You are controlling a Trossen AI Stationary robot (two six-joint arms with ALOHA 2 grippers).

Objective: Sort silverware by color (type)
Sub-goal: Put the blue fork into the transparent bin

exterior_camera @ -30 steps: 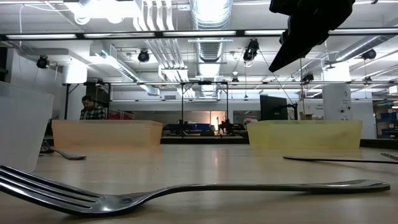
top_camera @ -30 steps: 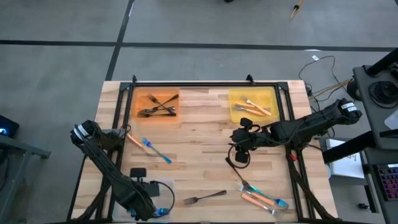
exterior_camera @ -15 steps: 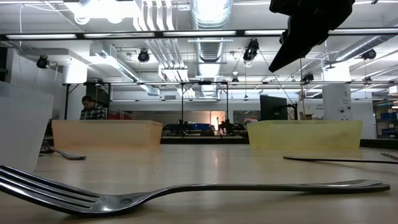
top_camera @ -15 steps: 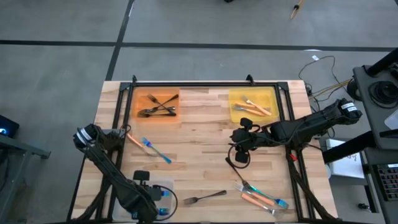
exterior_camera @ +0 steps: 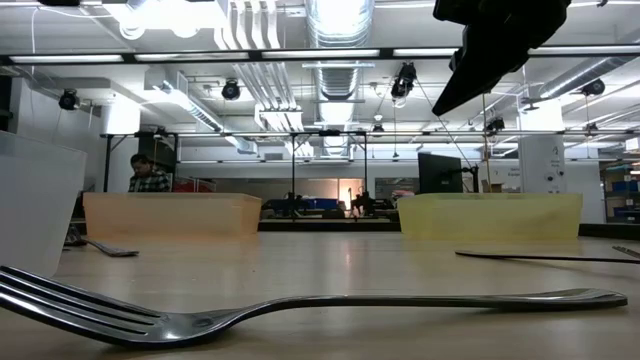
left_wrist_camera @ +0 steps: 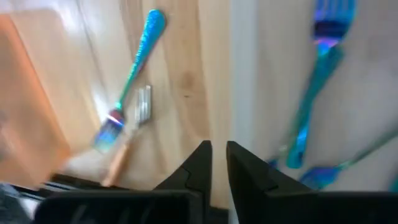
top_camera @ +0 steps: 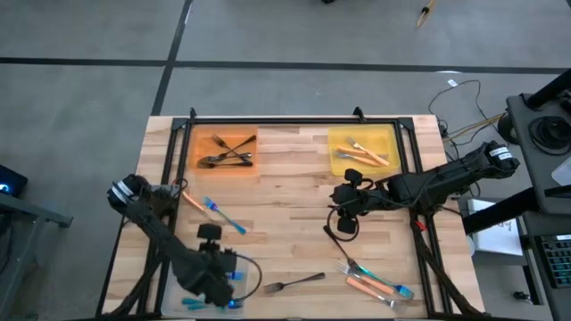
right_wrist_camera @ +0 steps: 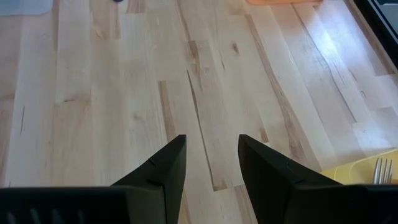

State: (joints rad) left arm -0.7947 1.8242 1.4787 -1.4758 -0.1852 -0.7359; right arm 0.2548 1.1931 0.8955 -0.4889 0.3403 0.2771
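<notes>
While the left gripper (top_camera: 234,287), nearly closed and holding nothing, hangs over the clear tray (top_camera: 245,265) of blue forks (left_wrist_camera: 309,102), it must next fetch the blue fork (top_camera: 225,217) lying on the counter (top_camera: 294,192); the right gripper (top_camera: 342,223) waits open mid-counter.

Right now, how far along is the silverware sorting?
Partly done. Dark grey forks lie in the orange tray, orange-handled pieces in the yellow tray, teal ones in the clear tray. Nothing is in hand: the left gripper hovers over the clear tray; the right gripper hangs mid-table, jaws open. Left: a grey fork, a teal-orange pair, a mixed pile.
</notes>
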